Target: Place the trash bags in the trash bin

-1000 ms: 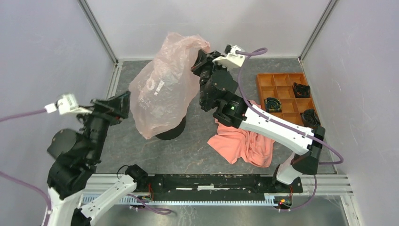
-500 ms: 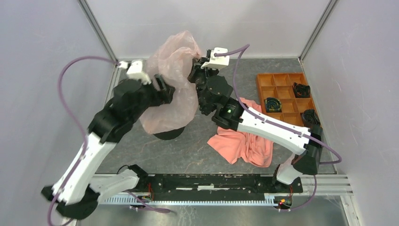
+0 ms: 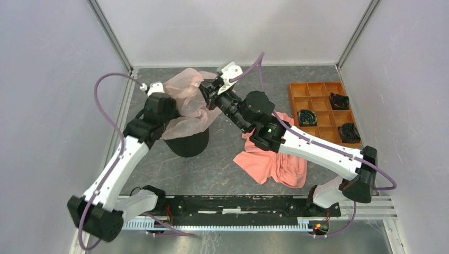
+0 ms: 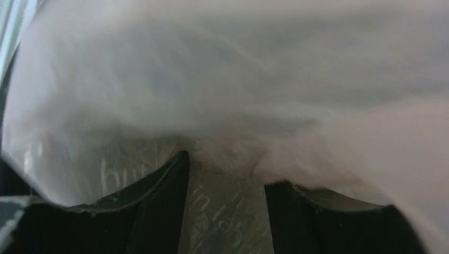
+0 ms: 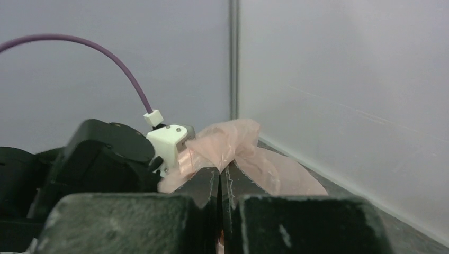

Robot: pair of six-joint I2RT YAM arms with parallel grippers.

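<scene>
The pale pink trash bag [image 3: 185,103] lies slumped low over the top of the black trash bin [image 3: 189,144], hiding the bin's rim. My right gripper [image 3: 204,92] is at the bag's right edge, shut on a pinch of pink film [image 5: 233,140] at its tips [image 5: 219,172]. From the left, my left gripper [image 3: 170,114] presses into the bag. In the left wrist view its dark fingers [image 4: 153,206] stand apart around the gap [image 4: 225,169], with lettered film [image 4: 222,79] across them and nothing clamped.
A coral-orange cloth [image 3: 275,159] lies crumpled under the right arm. An orange compartment tray [image 3: 320,90] with black items sits at the back right. Grey walls close in on three sides, and a metal rail [image 3: 238,203] runs along the near edge.
My left arm swung in from the left and pushed down into the bag. My right gripper came down and left with the bag, which collapsed from a tall shape to a low heap on the bin.
</scene>
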